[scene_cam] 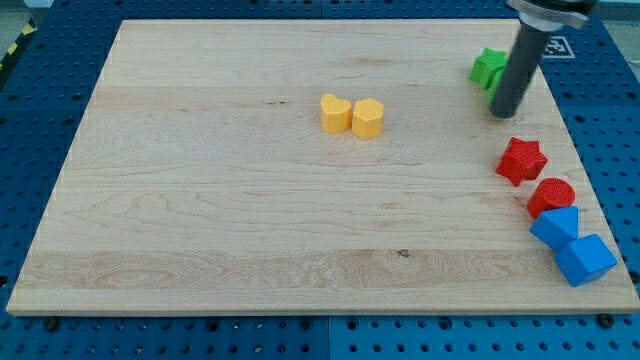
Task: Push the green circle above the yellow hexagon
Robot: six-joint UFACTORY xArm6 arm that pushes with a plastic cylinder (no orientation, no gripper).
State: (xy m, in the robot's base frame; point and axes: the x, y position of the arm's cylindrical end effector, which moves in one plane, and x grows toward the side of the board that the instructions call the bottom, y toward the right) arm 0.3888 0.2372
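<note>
2 blue blocks (572,245) sit nearest; the rod, no jaws to read, rests its tip (503,112) against the green block's (488,68) right, presumably to shove it left toward the yellow hexagon (368,118).

Wooden board (200,200), yellow blocks (352,115) centre, green (487,68), red (521,160), blue (572,245) right

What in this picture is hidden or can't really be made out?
- Green blocks, camera view: the rod covers their right part, so the shapes and count are unclear.
- My tip: whether it touches the green is unclear.
- Rod's upper part: cut off by the view's top.
</note>
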